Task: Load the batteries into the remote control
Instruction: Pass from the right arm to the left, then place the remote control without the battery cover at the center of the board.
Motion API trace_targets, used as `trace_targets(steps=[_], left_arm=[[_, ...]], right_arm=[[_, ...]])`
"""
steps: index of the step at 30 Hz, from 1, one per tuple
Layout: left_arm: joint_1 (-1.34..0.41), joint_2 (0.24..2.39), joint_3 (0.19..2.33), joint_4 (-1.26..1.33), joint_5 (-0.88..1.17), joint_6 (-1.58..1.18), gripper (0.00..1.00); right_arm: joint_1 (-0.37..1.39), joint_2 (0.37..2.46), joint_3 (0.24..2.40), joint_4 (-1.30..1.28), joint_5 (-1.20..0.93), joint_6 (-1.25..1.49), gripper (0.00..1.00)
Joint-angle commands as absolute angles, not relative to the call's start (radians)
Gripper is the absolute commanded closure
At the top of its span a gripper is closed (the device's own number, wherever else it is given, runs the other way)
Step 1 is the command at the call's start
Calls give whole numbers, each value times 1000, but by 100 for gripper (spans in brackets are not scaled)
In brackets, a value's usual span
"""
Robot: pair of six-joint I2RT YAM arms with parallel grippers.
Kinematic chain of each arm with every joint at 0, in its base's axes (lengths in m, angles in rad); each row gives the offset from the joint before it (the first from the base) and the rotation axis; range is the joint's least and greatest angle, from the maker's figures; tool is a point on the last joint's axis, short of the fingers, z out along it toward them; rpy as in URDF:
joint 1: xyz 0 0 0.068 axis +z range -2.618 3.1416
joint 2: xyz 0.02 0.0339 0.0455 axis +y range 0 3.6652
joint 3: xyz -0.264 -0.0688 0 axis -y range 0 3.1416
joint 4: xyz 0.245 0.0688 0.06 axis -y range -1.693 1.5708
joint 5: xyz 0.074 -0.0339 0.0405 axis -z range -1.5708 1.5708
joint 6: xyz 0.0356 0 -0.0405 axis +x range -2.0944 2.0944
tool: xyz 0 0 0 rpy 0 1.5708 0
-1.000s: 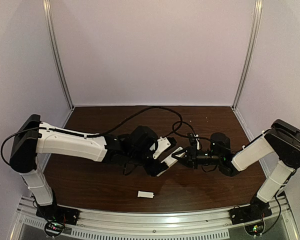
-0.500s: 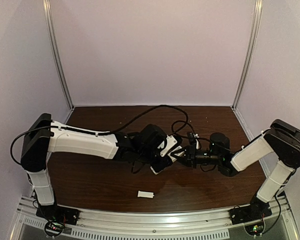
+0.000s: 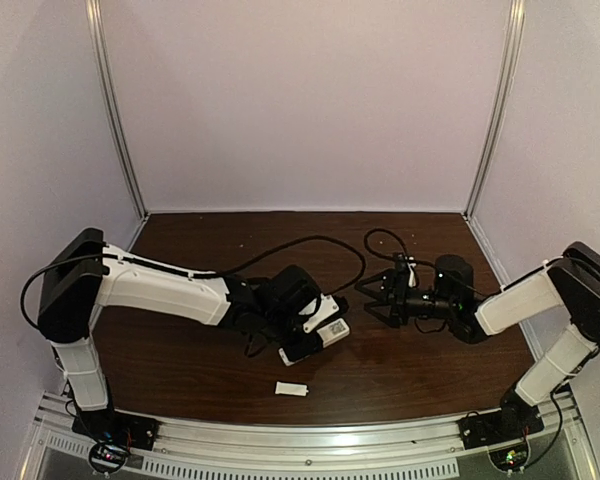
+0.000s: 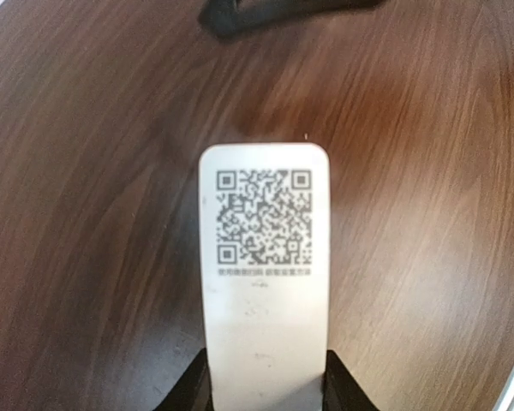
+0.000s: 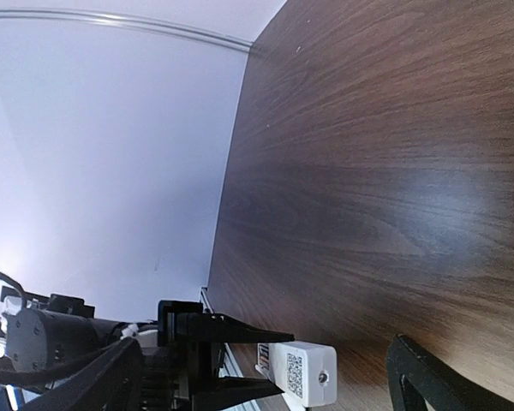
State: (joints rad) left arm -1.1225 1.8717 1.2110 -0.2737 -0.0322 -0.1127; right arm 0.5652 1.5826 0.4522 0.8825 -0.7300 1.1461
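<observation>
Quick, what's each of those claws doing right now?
Left gripper: closed on the remote control.
Right gripper: open, holding nothing.

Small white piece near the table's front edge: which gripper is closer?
Left. The left gripper, holding the remote, is just behind the piece; the open right gripper is farther back-right.

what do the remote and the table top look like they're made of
The remote control looks like white plastic, smooth and slightly matte, with a printed QR code on the face shown. The table looks like dark wood or wood-look laminate: visible grain, soft sheen.
</observation>
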Motion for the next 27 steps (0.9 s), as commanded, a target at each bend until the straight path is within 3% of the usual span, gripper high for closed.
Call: trace_targets(steps=[1,11,22,27], left_arm=[[-1109,1828,1190,-314,-17,-33,84],[-1072,1903,1240,-422,0,46,81],[-1061,1991,1301,-452,93,63,78],[-1060,2011,1323,-480,118,83,70]], right_arm=[[519,1462,456,628,-686,994,0],[493,1145,637,43,-405,588,0],[485,942,643,-60,-376,524,0],[485,889,627,-57,-361,512,0]])
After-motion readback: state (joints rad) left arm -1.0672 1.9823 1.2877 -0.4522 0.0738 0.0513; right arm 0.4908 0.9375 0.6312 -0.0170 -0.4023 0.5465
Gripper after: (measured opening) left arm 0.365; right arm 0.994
